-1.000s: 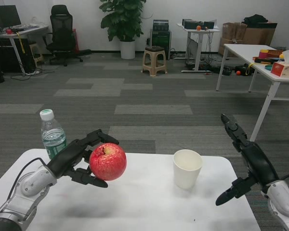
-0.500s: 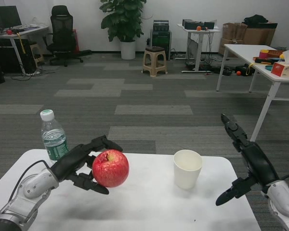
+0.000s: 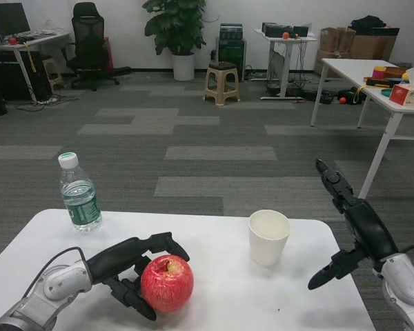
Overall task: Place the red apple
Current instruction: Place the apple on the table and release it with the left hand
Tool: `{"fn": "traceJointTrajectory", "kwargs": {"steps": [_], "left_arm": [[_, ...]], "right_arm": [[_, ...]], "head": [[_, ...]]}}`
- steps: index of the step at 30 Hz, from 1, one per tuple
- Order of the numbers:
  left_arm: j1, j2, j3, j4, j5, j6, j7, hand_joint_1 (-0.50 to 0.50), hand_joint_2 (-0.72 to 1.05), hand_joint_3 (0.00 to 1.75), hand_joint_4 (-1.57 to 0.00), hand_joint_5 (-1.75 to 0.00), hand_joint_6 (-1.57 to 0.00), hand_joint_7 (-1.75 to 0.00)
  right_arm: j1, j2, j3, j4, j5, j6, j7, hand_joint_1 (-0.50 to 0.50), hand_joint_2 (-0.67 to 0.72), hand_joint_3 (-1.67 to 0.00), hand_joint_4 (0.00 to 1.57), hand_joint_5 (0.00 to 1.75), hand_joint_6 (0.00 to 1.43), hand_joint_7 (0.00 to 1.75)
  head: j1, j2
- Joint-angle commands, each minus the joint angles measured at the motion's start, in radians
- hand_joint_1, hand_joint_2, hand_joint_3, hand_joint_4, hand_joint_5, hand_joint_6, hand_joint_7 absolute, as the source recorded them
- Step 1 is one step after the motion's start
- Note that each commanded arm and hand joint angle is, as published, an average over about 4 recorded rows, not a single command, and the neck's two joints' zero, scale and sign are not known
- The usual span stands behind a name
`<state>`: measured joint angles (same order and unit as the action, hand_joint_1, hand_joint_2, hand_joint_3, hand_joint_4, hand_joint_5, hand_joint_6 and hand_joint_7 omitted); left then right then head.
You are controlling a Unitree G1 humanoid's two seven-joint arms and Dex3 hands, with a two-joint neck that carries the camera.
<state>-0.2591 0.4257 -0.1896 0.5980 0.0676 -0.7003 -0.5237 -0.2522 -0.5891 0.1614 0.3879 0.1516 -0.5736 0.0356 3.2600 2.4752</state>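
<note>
Left hand [image 3: 134, 265] grips the red apple [image 3: 167, 283] low over the white table [image 3: 262, 303]; right hand [image 3: 348, 224] hovers, fingers spread, holding nothing.

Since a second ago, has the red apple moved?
Yes. The red apple, in the left hand, dropped toward the near table edge, now below the paper cup.

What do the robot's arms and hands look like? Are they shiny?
Both forearms are smooth, rounded silver shells, a little shiny. The left hand and right hand are black, with long, thin, jointed fingers. A thin black cable loops over each wrist.
</note>
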Motion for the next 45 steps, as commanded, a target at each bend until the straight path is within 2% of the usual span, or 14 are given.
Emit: {"fn": "traceJointTrajectory", "kwargs": {"steps": [1, 6, 8, 12, 13, 18, 24, 31, 34, 35, 38, 41, 45], "left_arm": [[0.019, 0.008, -0.024, 0.041, 0.026, 0.005, -0.024, -0.48, 1.05, 0.00, -1.05, -1.75, -1.26, -1.61], [0.020, 0.007, -0.026, 0.055, 0.028, -0.005, -0.024, -0.46, 1.05, 0.00, -0.97, -1.75, -1.23, -1.61], [0.020, 0.007, -0.025, 0.060, 0.030, -0.012, -0.024, -0.46, 1.05, 0.00, -0.88, -1.75, -1.20, -1.61], [0.022, 0.007, -0.022, 0.066, 0.036, -0.024, -0.024, -0.46, 1.05, 0.00, -0.38, -1.75, -1.07, -1.55], [0.023, 0.007, -0.021, 0.066, 0.037, -0.028, -0.024, -0.46, 1.05, 0.00, -0.30, -1.75, -1.03, -1.54], [0.032, 0.007, -0.012, 0.066, 0.052, -0.033, -0.024, -0.46, 1.05, 0.00, -0.05, -1.75, -0.92, -1.41], [0.040, 0.007, -0.004, 0.066, 0.054, -0.032, -0.024, -0.44, 1.05, 0.00, 0.00, -1.75, -0.79, -1.19], [0.051, 0.007, 0.002, 0.067, 0.054, -0.030, -0.024, -0.43, 1.05, 0.04, 0.00, -1.75, -0.76, -1.01], [0.057, 0.007, 0.006, 0.067, 0.054, -0.029, -0.024, -0.43, 1.05, 0.09, 0.00, -1.67, -0.74, -0.93], [0.058, 0.007, 0.008, 0.067, 0.054, -0.029, -0.024, -0.44, 1.05, 0.09, 0.00, -1.59, -0.73, -0.91], [0.063, 0.007, 0.014, 0.067, 0.053, -0.028, -0.024, -0.46, 1.05, 0.09, 0.00, -1.41, -0.73, -0.91], [0.066, 0.007, 0.017, 0.067, 0.051, -0.026, -0.024, -0.46, 1.05, 0.09, 0.00, -1.33, -0.72, -0.87], [0.067, 0.008, 0.020, 0.069, 0.049, -0.024, -0.024, -0.46, 0.96, 0.09, 0.00, -1.18, -0.71, -0.77]], "right_arm": [[-0.021, 0.002, 0.006, 0.002, 0.007, -0.008, -0.005, -0.50, 0.09, 0.00, 0.00, 0.00, 0.00, 0.00], [-0.019, 0.006, 0.006, 0.001, 0.006, -0.008, -0.005, -0.50, 0.09, 0.00, 0.00, 0.00, 0.00, 0.00], [-0.019, 0.008, 0.006, 0.000, 0.007, -0.008, -0.005, -0.50, 0.09, 0.00, 0.00, 0.00, 0.00, 0.00], [-0.018, 0.011, 0.006, 0.000, 0.008, -0.008, -0.005, -0.50, 0.09, 0.00, 0.00, 0.00, 0.00, 0.00], [-0.017, 0.012, 0.006, 0.000, 0.007, -0.008, -0.005, -0.50, 0.09, 0.00, 0.00, 0.00, 0.00, 0.00], [-0.014, 0.014, 0.006, 0.000, 0.008, -0.009, -0.005, -0.50, 0.09, -0.04, 0.00, 0.00, 0.00, 0.05], [-0.012, 0.014, 0.010, -0.003, 0.007, -0.008, -0.005, -0.50, 0.09, 0.00, 0.00, 0.00, 0.00, 0.00], [-0.009, 0.015, 0.011, -0.007, 0.006, -0.008, -0.005, -0.50, 0.09, 0.00, 0.00, 0.00, 0.00, 0.00], [-0.007, 0.016, 0.012, -0.009, 0.008, -0.009, -0.005, -0.50, 0.09, 0.00, 0.00, 0.00, 0.00, 0.00], [-0.006, 0.016, 0.012, -0.010, 0.008, -0.009, -0.005, -0.50, 0.09, 0.00, 0.00, 0.00, 0.00, 0.00], [-0.005, 0.018, 0.012, -0.012, 0.008, -0.008, -0.005, -0.50, 0.09, 0.00, 0.00, 0.00, 0.00, 0.00], [-0.004, 0.019, 0.012, -0.012, 0.006, -0.008, -0.005, -0.50, 0.09, 0.00, 0.00, 0.00, 0.00, 0.00], [-0.002, 0.021, 0.012, -0.014, 0.006, -0.008, -0.005, -0.50, 0.09, 0.00, 0.00, 0.00, 0.00, 0.00]], "head": [[-0.001, -0.005], [0.001, -0.014], [0.003, -0.018], [0.007, -0.025], [0.008, -0.027], [0.011, -0.032], [0.014, -0.037], [0.019, -0.040], [0.023, -0.041], [0.023, -0.041], [0.025, -0.041], [0.026, -0.043], [0.028, -0.044]]}}
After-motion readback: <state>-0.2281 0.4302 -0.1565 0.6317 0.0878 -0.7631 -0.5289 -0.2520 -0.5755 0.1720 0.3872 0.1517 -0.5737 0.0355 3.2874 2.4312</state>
